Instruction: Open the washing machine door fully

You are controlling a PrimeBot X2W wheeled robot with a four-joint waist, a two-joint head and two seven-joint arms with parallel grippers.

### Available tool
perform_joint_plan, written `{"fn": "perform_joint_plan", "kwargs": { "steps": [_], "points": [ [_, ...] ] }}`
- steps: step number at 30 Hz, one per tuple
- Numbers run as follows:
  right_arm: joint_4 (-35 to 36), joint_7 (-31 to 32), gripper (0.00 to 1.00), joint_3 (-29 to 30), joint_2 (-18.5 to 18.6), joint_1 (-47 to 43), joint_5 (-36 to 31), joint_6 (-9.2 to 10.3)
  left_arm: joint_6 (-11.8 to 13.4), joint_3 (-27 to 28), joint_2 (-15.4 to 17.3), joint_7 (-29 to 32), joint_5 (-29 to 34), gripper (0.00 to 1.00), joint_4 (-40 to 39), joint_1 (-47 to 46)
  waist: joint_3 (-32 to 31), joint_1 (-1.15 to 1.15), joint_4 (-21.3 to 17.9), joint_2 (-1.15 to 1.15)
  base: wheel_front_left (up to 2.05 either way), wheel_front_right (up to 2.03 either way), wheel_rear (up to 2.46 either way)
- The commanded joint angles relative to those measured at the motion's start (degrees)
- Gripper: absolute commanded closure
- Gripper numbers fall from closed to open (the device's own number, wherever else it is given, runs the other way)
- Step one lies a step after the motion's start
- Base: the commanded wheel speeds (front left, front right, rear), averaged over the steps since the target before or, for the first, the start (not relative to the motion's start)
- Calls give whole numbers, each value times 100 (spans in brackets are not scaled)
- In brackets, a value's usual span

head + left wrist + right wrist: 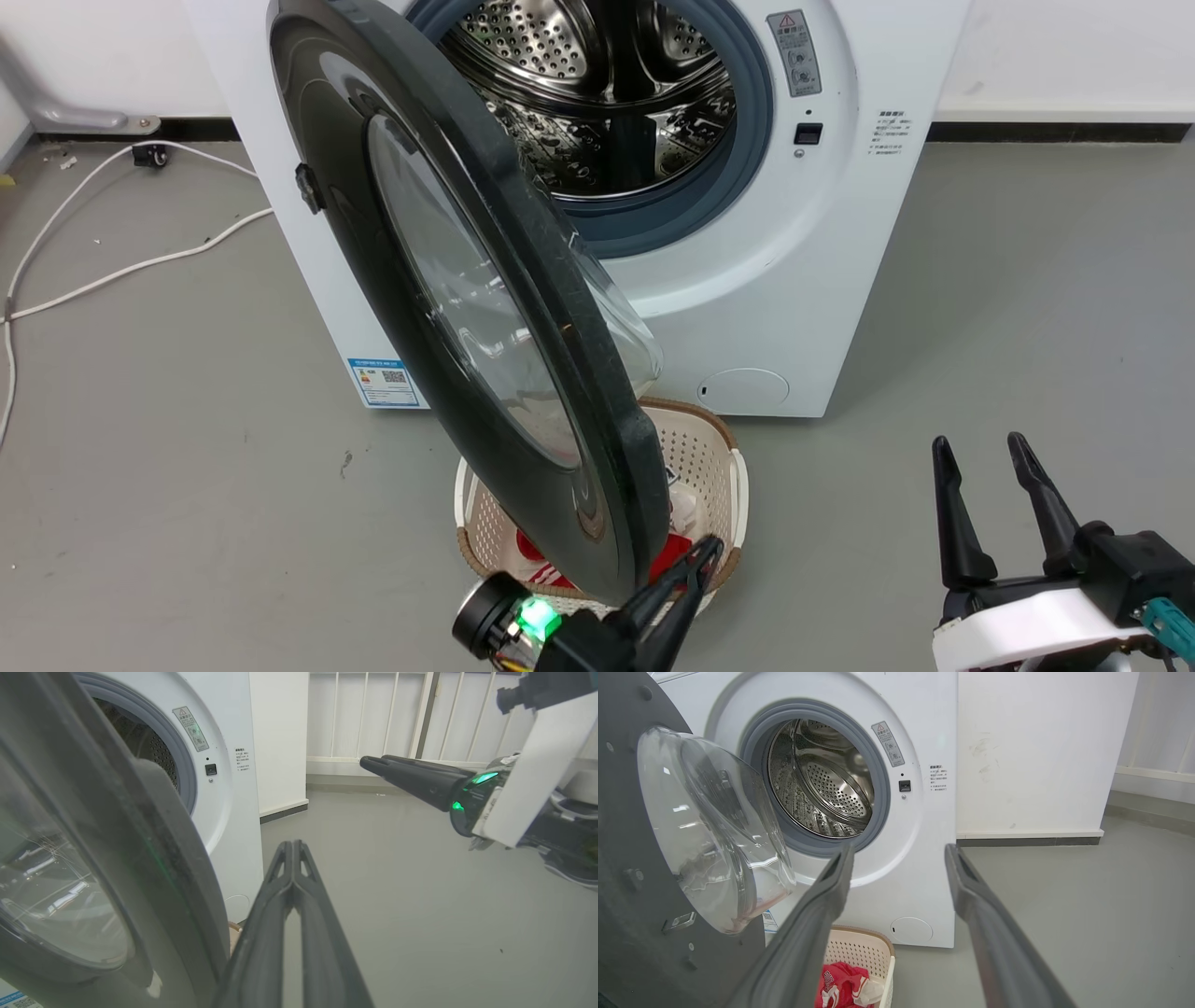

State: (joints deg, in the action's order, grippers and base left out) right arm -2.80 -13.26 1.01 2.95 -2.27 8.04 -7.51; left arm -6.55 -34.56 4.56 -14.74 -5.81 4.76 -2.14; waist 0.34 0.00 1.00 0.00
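The washing machine door (485, 308) stands swung partway out from the washing machine (794, 280), hinged on my left side. In the head view its black rim is turned at a slant to me. Its clear glass bowl (714, 826) bulges from the inner face, towards the drum opening. The perforated steel drum (597, 84) and the grey-blue rubber ring (747, 121) are in plain sight behind it.

My left tool (705, 553) is clenched, fingers pressed together with nothing between them. It sits just beside the door's lower rim, on the inner side. I cannot tell whether it touches the rim.

My right tool (978, 443) is released, its two fingers spread wide and holding nothing. It is low at my right, well apart from the door, and points towards the machine's front.

Under the door's lower edge a cream perforated basket (719, 448) sits on the grey floor (980, 308), just before the machine, with a red cloth (840, 980) inside. A blue label sticker (383, 383) marks the machine's lower left corner. A white cable (112, 271) trails across the floor at my far left.
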Motion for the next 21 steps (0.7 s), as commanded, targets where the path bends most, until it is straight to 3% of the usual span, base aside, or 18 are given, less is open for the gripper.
{"fn": "perform_joint_plan", "kwargs": {
  "steps": [1,10,21],
  "points": [
    [-7,-6,0,-13,-14,47,2,4,23,13,-31,-11,-4,100,44,-111,10,0,-7,0,0,0,0],
    [-53,23,0,-87,-14,116,52,4,323,-32,-159,-52,-252,100,650,-792,81,0,-145,0,0,0,0],
    [-144,77,0,-173,-14,186,176,4,961,-98,-168,-51,-651,100,721,-1160,182,0,-280,0,0,0,0]
  ]
}}
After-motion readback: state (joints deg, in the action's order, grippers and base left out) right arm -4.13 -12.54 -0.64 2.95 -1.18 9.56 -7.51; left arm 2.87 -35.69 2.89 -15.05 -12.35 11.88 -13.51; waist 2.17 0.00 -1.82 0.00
